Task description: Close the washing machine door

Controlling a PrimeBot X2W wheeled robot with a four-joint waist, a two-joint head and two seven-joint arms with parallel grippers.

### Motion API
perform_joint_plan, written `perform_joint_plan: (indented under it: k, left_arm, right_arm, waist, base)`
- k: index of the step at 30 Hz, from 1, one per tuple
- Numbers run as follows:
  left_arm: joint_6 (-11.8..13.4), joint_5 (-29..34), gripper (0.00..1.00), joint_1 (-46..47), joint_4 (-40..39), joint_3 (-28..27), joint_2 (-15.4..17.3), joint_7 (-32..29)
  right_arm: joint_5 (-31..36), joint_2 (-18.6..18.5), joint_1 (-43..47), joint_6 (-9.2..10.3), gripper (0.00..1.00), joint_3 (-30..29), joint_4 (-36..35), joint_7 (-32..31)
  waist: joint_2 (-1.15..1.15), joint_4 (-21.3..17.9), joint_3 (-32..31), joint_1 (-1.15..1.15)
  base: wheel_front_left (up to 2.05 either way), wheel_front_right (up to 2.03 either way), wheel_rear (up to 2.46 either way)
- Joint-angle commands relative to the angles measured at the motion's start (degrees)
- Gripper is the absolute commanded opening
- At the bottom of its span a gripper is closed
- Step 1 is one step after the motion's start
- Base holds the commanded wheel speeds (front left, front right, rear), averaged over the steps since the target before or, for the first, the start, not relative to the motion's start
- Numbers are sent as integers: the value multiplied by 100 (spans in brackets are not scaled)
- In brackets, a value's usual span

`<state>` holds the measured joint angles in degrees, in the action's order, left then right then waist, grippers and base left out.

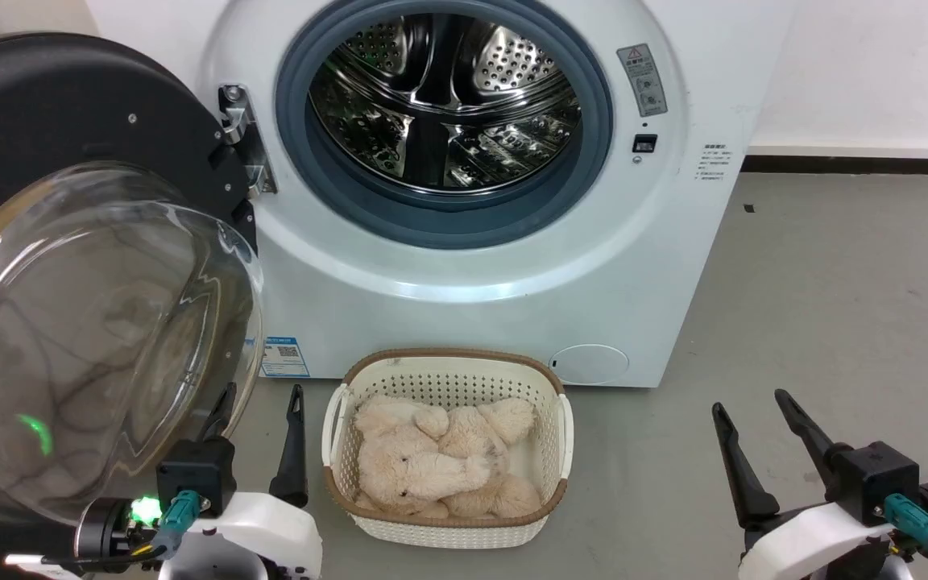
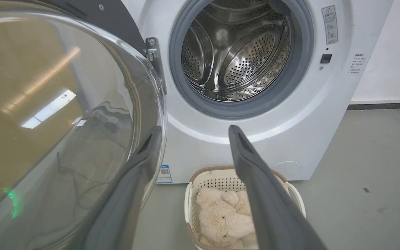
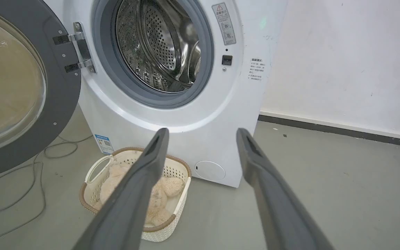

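The washing machine (image 1: 512, 274) stands by the wall, its top cut off, and the steel drum is open to view. The door (image 1: 45, 105) stands wide open on its hinge at the left, partly out of frame. A white basket (image 1: 448, 528) sits on the floor just before the machine. The left gripper (image 1: 261, 396) is spread fully and holds nothing; one finger is seen through the door glass. The right gripper (image 1: 750, 403) is also spread and empty. A beige plush toy (image 1: 424, 467) lies in the basket, its shape unclear.
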<state>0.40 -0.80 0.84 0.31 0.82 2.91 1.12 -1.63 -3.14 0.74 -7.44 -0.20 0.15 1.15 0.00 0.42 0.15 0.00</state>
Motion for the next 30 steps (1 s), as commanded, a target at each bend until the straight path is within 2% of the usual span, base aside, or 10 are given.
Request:
perform_joint_plan:
  k: [1, 11, 30]
  left_arm:
    - [29, -67, 100, -27, -8, 11, 0, 62]
    - [54, -157, 100, -51, -27, 44, -1, 182]
    - [86, -296, 100, -128, -88, 75, -1, 410]
  right_arm:
    - [-62, 4, 46, -1, 100, -9, -41, 60]
    - [-159, 6, 94, -1, 100, 21, -84, 180]
    - [-326, 10, 155, -2, 100, 115, -126, 407]
  waist:
    - [0, 16, 1, 0]
    - [0, 191, 6, 0]
    - [0, 765, -7, 0]
  base:
    - [0, 0, 0]
    - [0, 0, 0]
    - [0, 0, 0]
